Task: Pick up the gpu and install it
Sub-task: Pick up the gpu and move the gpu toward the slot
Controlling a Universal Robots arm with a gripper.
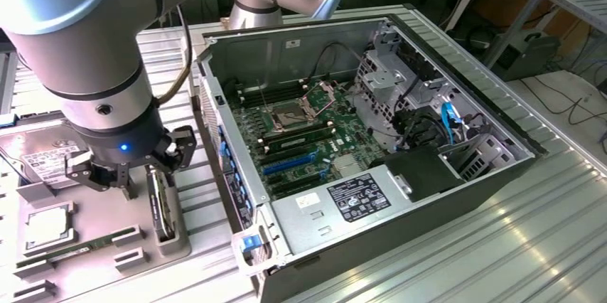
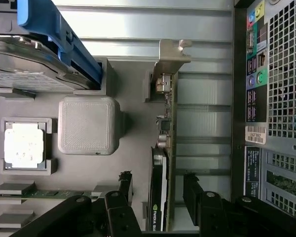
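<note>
So: claw [image 2: 158,183] apart, straddling gpu [image 2: 159,202] | gpu upright in tray [image 2: 133,123] slot, edge nearest case [image 1: 284,50] | not gripped, not installed

The gpu [image 2: 159,202] has a glossy black plastic face and a bare silvery metal bracket at one end; holder tray [image 2: 89,126] matt grey plastic, faintly grainy; gripper [image 2: 158,183] matt black; computer case [image 1: 284,50] dull grey sheet metal, partly perforated; table [image 1: 531,246] ribbed metal, soft brushed sheen; arm [image 1: 76,33] smooth satin silver-grey housing
</note>
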